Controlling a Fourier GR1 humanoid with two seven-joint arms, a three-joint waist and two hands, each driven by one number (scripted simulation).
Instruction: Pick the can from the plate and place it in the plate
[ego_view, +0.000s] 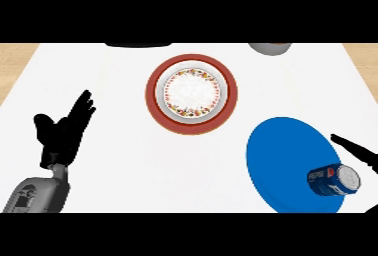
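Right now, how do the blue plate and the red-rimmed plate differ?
The blue plate is plain, one solid colour; the red-rimmed plate has a white centre ringed with a flowery pattern. The blue plate carries the can, standing near its right edge; the red-rimmed plate carries nothing. The blue plate sits nearer the robot, to the right. Both rest flat on the white counter.

The left hand (65, 131) is matte black all over, a broad palm with long, slim, tapering fingers and a shorter, rounded thumb. At its base a narrow black wrist joins a grey forearm (35, 194), at about 8 o'clock in the view, whose shell is smooth and rounded with a darker recessed panel and small round details on its side. Of the right hand (359, 151), at about 4 o'clock, only black, slender, pointed fingers show at the view's edge; its forearm is out of sight.
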